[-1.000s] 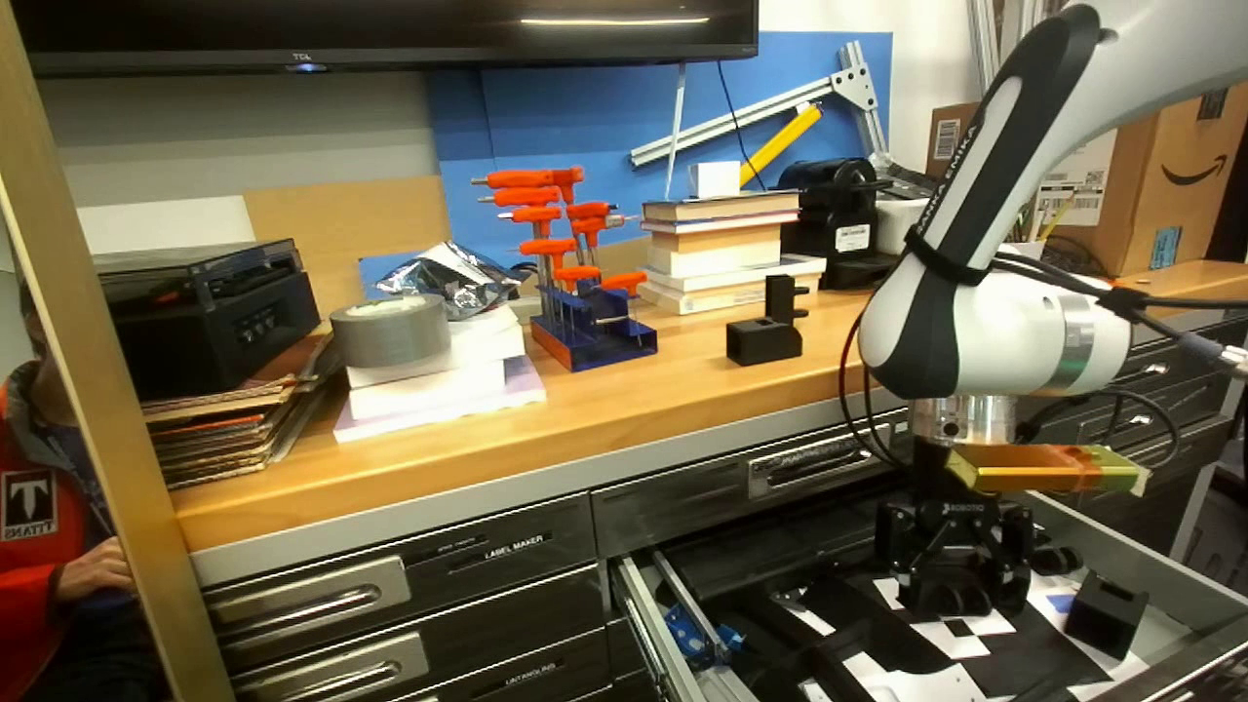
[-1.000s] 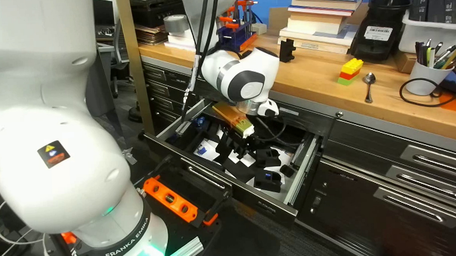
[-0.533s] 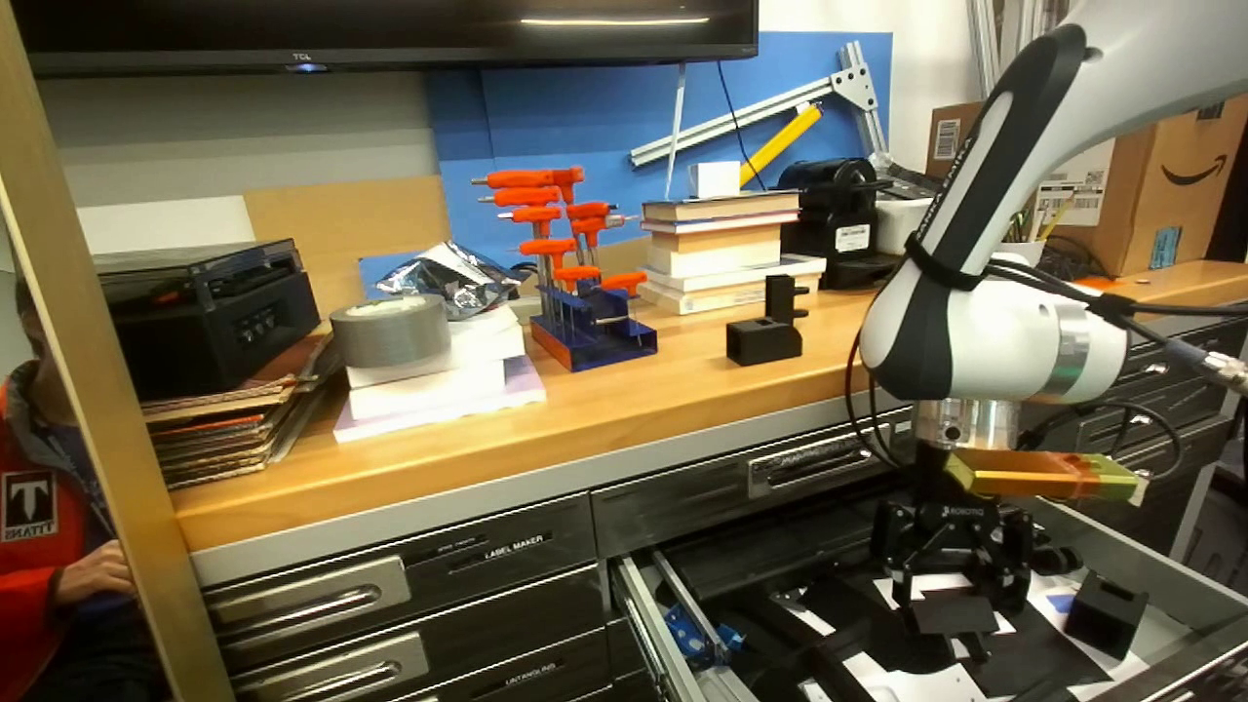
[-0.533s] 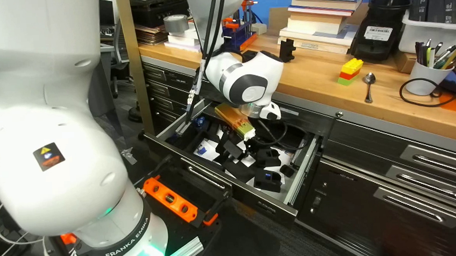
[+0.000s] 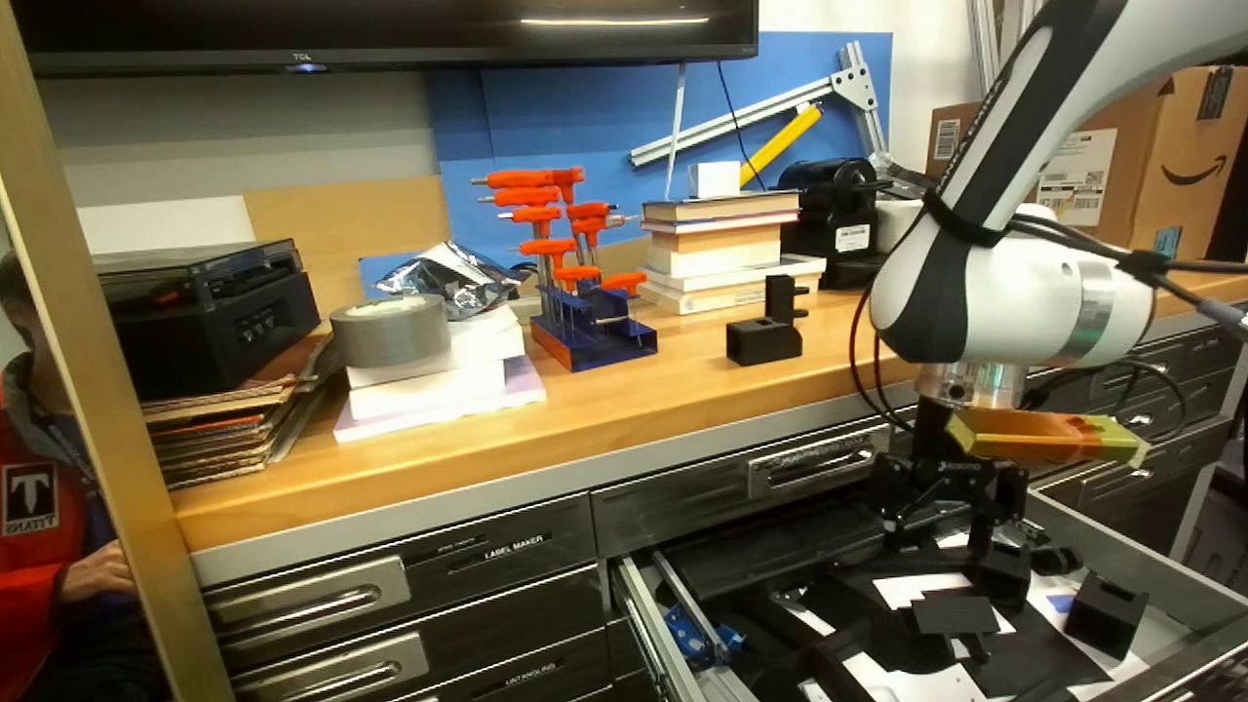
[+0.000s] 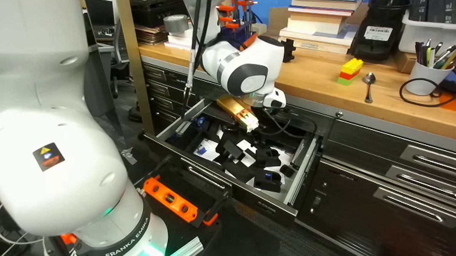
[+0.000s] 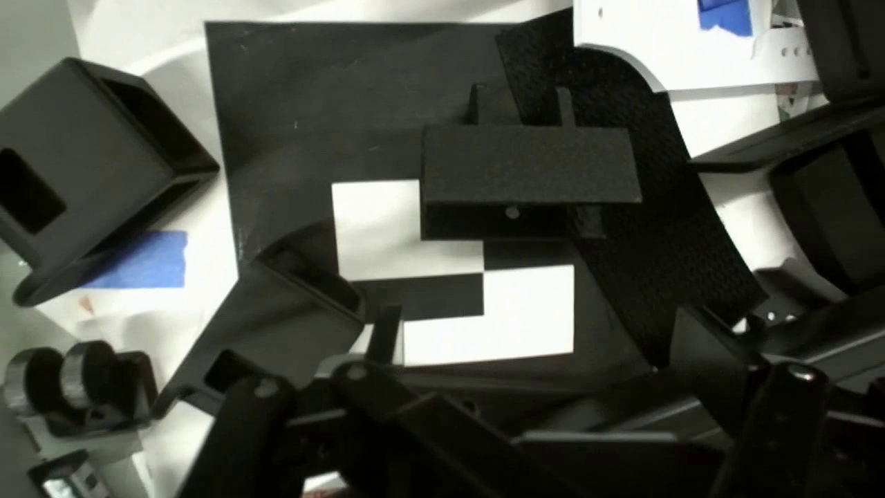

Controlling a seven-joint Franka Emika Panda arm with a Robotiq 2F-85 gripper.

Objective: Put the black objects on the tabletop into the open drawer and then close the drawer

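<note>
The end effector (image 7: 543,342) was positioned over the drawer (image 6: 250,193), which stood pulled out beneath the wooden surface (image 5: 673,380). The fingers (image 7: 712,366) of the end effector were spread, with a wide gap between them. In the wrist view, a flat-faced black piece (image 7: 529,166) lay on the drawer's patterned lining (image 7: 332,104). A hollow black block (image 7: 90,152) was set at an angle beside a blue patch (image 7: 142,263). A second hollow black block (image 7: 276,332) was partly hidden by the end effector; whether the two touched could not be told. A twin-ringed black piece (image 7: 79,387) lay near the left edge of the same view.

On the surface, in an exterior view, a low black block (image 5: 763,343) stood in front of a stack of books (image 5: 717,258), with an upright black piece (image 5: 779,298) just behind it; contact between this pair could not be determined. A blue tool stand (image 5: 595,336) with orange-handled keys (image 5: 531,179) stood nearby. In an exterior view, the arm (image 6: 245,73) partly overlapped the upright black piece. Near a column of yellow, red and green toy bricks (image 6: 350,72) lay a spoon (image 6: 369,84), with a pen cup (image 6: 422,79) beyond it. An amber bar (image 5: 1038,436) projected from the arm just above the end effector.
</note>
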